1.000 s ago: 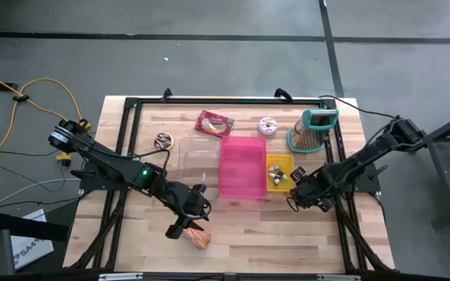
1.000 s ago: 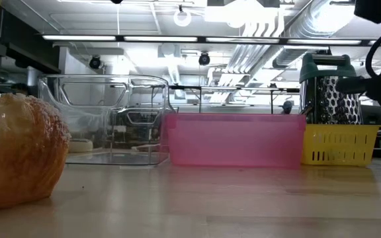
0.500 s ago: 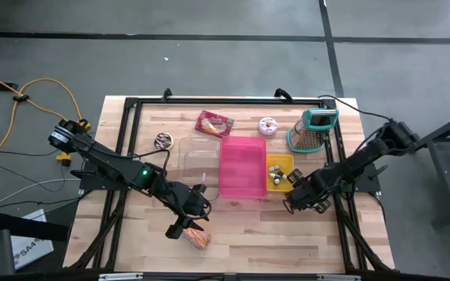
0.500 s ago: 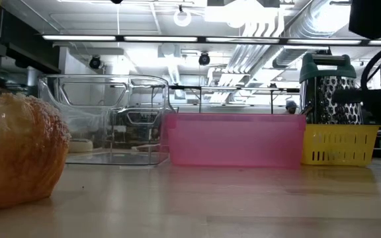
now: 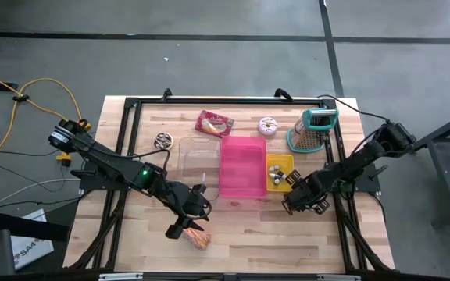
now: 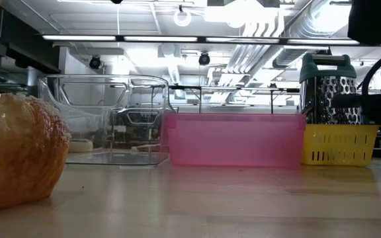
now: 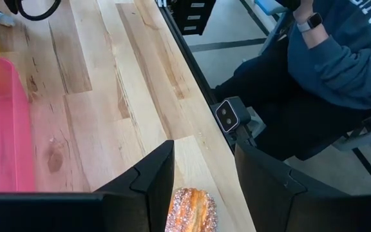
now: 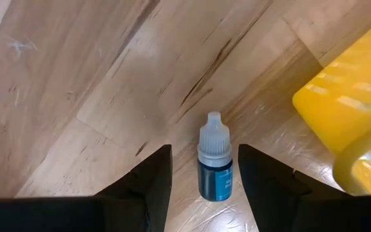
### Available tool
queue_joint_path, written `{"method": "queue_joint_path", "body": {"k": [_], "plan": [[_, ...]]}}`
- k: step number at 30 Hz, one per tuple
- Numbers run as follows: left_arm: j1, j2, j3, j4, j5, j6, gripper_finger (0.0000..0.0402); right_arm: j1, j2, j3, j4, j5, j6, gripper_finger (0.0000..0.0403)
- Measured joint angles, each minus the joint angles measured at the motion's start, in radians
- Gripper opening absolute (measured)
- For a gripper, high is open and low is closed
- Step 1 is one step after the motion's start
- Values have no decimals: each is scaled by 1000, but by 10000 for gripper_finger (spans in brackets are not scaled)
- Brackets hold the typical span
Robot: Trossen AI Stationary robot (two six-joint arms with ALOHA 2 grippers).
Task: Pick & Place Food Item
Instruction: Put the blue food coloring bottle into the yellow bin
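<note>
Here, a sugared pastry (image 7: 192,209) lies at the near edge of the wooden tabletop (image 5: 248,222), just below the left end effector (image 5: 187,225), fingers apart around nothing. The right end effector (image 8: 201,177) points down, fingers apart, over a small dropper bottle (image 8: 214,161) beside the yellow basket (image 5: 280,170).

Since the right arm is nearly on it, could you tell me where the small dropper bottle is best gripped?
Grip the dropper bottle across its blue body, below the white cap, coming straight down from above. It lies flat on the table beside the yellow basket, so the round sides are what is exposed. The right end effector already straddles it, fingers open on either side; the narrow cap would likely slip.
</note>
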Motion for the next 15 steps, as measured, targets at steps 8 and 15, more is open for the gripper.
{"method": "queue_joint_path", "body": {"k": [8, 15], "plan": [[0, 0, 0, 0, 0, 0, 159, 0, 0, 0, 2, 2, 0, 152], [0, 0, 0, 0, 0, 0, 159, 0, 0, 0, 5, 0, 0, 110]]}}
